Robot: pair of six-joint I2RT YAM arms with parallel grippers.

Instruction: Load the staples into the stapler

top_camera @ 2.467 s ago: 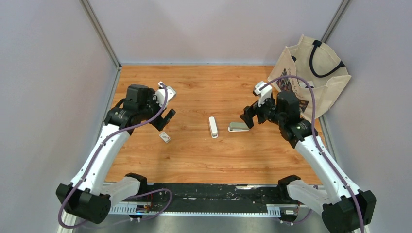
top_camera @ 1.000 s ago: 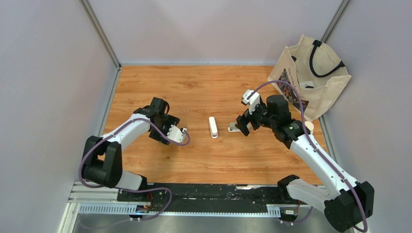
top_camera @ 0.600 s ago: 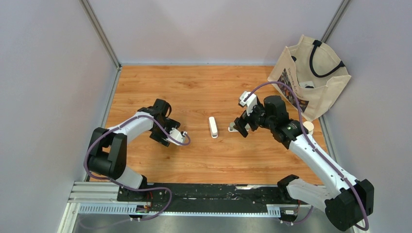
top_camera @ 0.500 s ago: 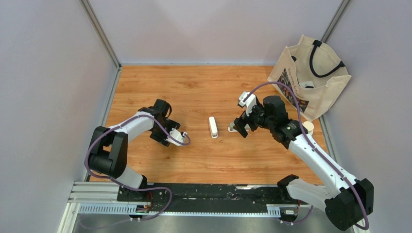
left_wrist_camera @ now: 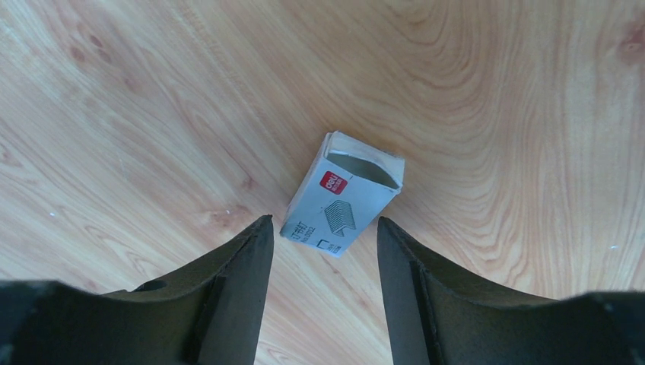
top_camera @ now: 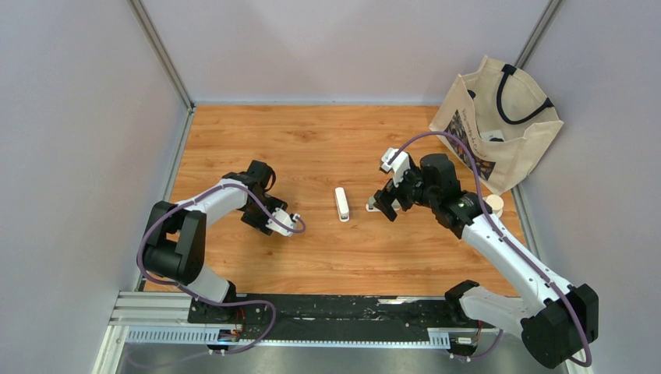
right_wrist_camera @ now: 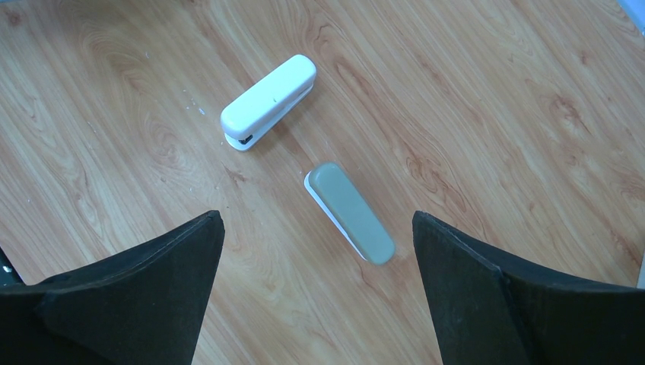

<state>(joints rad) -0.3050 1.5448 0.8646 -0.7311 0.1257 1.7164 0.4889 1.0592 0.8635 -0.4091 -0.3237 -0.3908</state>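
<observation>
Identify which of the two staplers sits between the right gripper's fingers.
The grey-topped stapler, framed by the right gripper's wide-open fingers in the wrist view. The all-white stapler lies outside them, beyond the fingertips.

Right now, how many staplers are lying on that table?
2. The white stapler lies near the middle of the table; the grey-topped stapler lies just right of it, below the right arm's open fingers. The tote bag could hide more.

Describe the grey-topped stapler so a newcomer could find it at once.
On the wooden table, look near the middle, under the open jaws of the right gripper. Of two staplers lying apart there, the grey-topped stapler is nearer that gripper; its neighbour, the white stapler, has no grey.
</observation>
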